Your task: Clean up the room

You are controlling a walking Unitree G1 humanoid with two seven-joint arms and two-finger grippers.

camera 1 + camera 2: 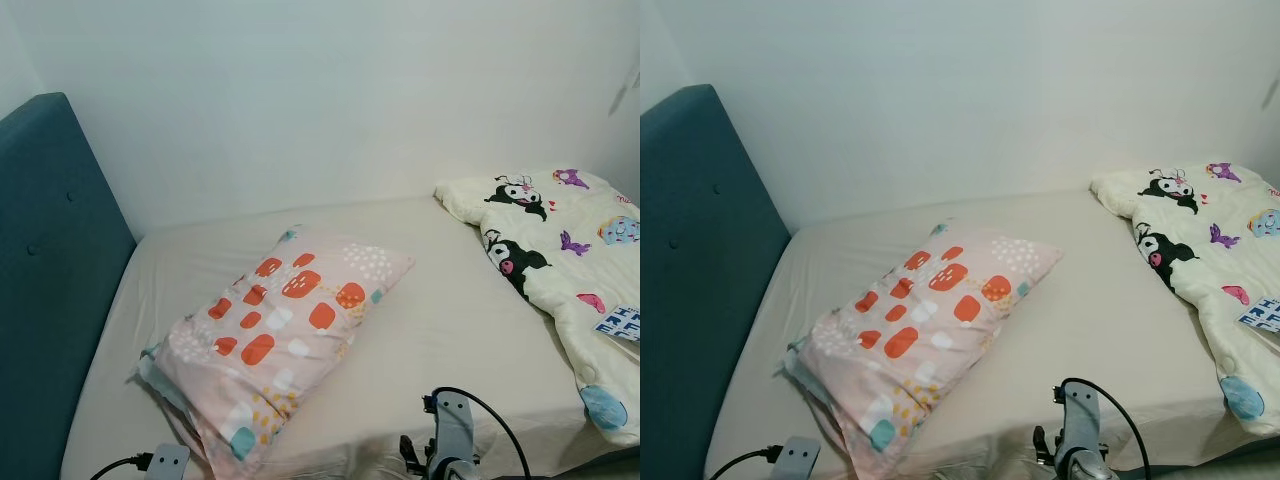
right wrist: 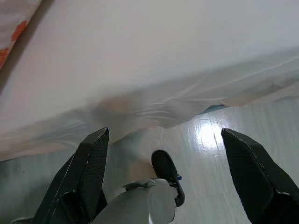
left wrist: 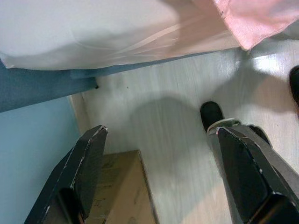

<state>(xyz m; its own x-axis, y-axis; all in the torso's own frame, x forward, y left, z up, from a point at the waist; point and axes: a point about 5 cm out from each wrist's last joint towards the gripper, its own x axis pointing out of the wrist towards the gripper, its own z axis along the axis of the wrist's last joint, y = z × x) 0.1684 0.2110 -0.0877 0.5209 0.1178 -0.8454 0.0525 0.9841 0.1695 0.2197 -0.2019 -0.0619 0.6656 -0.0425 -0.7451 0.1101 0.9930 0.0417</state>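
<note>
- Left eye view: a soft pink pillow (image 1: 283, 335) with orange blotches lies askew mid-bed (image 1: 450, 300), apparently left unstraightened; a crumpled cartoon-print quilt (image 1: 560, 270) is heaped at the bed's far right.
- Left wrist view: left gripper (image 3: 161, 175) hangs beside the bed, fingers spread, empty, over pale glossy floor (image 3: 168, 121) and a cardboard box (image 3: 124, 191).
- Right wrist view: right gripper (image 2: 168, 179) likewise gapes empty below the bed's wrinkled sheet (image 2: 154, 107).

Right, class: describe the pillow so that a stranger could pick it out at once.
Start at the bed with the teal headboard. The pillow lies askew on the sheet, nearer the headboard than the cream cartoon quilt. It alone is pink, with orange and white blotches.
</note>
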